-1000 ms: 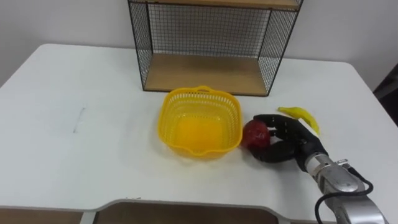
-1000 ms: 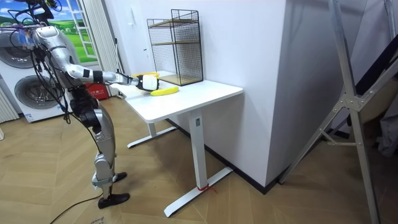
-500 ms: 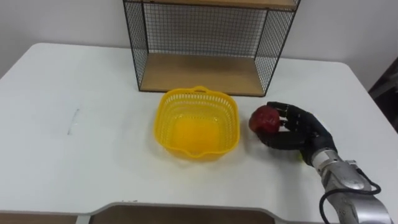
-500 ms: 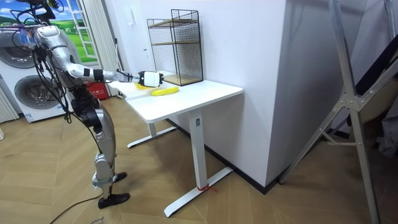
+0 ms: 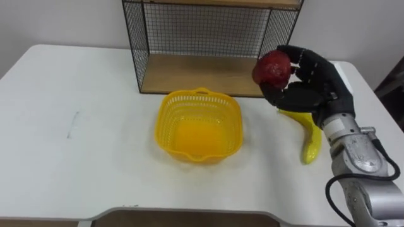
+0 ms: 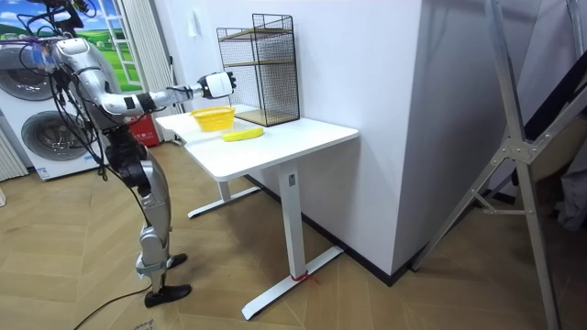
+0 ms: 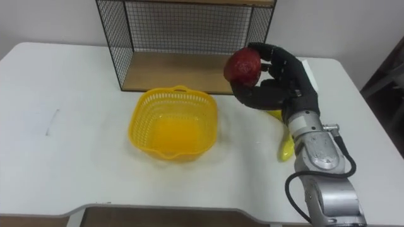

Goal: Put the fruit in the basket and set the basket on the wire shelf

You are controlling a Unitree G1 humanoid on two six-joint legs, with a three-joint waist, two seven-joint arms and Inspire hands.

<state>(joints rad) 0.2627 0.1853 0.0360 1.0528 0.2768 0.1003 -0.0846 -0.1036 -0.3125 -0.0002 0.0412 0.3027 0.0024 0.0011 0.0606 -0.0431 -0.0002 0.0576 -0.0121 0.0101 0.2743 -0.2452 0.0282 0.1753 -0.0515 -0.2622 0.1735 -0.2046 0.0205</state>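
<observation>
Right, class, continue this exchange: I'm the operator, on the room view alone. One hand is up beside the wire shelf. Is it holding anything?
Observer: Yes. The right hand is curled round a red apple, above the table, right of the basket.
Operator: Anything in the basket yet?
Observer: No, it is empty.
Operator: And the banana?
Observer: It lies on the table under the wrist, apart from the basket.
</observation>
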